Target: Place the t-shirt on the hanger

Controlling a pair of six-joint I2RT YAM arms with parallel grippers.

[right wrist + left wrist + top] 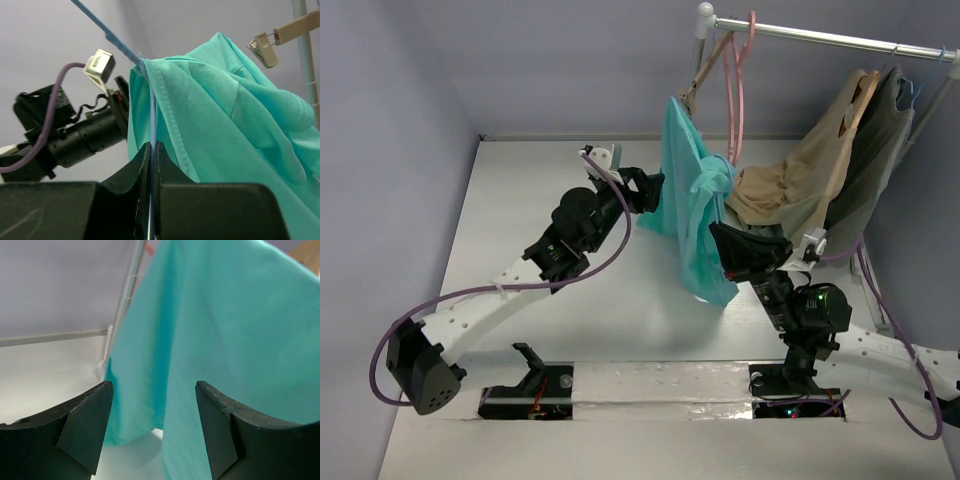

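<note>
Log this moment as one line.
left fingers: open, facing t-shirt | right fingers: shut on hanger | t-shirt: draped over hanger | task: unfinished

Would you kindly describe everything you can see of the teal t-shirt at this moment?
The t-shirt is plain teal, a soft fine-mesh fabric with stitched hems. It hangs in long folds, bunched near its top, draped on the thin light-blue hanger, whose wire the right gripper holds between shut jaws. The left gripper faces the cloth with jaws open, not gripping it.
</note>
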